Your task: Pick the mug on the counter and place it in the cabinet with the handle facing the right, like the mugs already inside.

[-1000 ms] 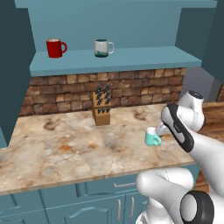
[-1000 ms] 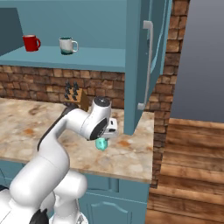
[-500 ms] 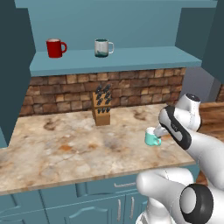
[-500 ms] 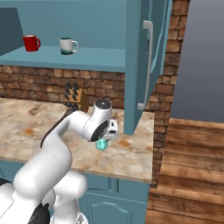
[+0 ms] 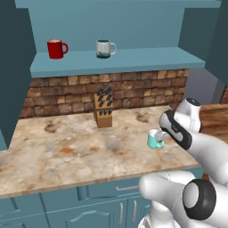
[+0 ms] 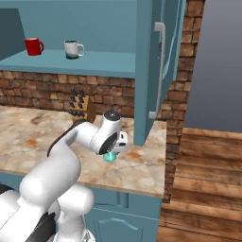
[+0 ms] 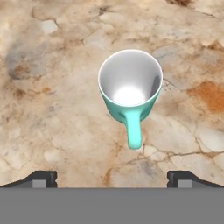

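Small mint-green mug [image 7: 130, 91] upright on the beige marble-look counter [image 7: 48, 109], directly below the spread two-finger gripper [image 7: 111, 178].
Its loop handle [image 7: 134, 130] points toward the fingertips [image 7: 41, 178]; neither touches it.

mug [image 7: 130, 89] on counter [image 7: 52, 109], mugs [image 5: 57, 48] in cabinet [image 5: 133, 60]

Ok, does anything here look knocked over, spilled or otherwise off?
Nothing stands out. The mint-green mug stands upright and empty on the counter, under the open claw. The red mug and grey mug stand upright in the cabinet.
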